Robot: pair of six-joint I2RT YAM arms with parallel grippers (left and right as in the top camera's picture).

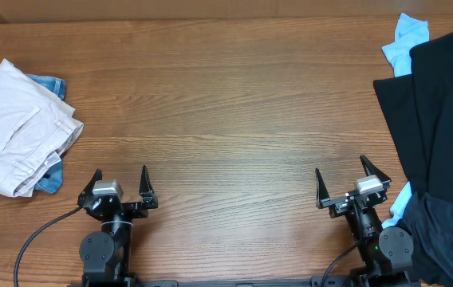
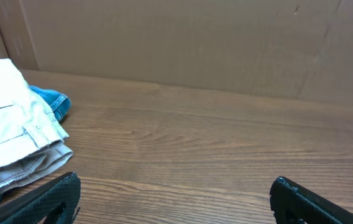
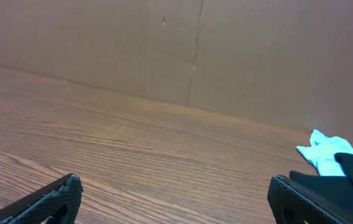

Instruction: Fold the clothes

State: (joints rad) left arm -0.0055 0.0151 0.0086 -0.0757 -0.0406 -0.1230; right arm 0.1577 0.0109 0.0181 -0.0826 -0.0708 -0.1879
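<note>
- Selecting the next garment is judged to be the step in hand. The khaki shorts [image 1: 11, 127] are laid folded at the left edge of the overhead frame, over a blue denim piece [image 1: 49, 84].
- The jaws of the left arm [image 1: 105, 209] and the right arm [image 1: 370, 214] are seen spread and empty at the lower edge, over bare bench [image 1: 226, 119].
- The black garments [image 1: 438, 119], heaped at the right edge beside a light blue garment [image 1: 408, 36], should be lifted one layer at a time by a hem or corner. Each should be drawn to centre before flattening.
- The shorts are matte woven cotton with stitched pocket seams. The black fabric is limp and broadly draped. The bench is grained wood.
</note>
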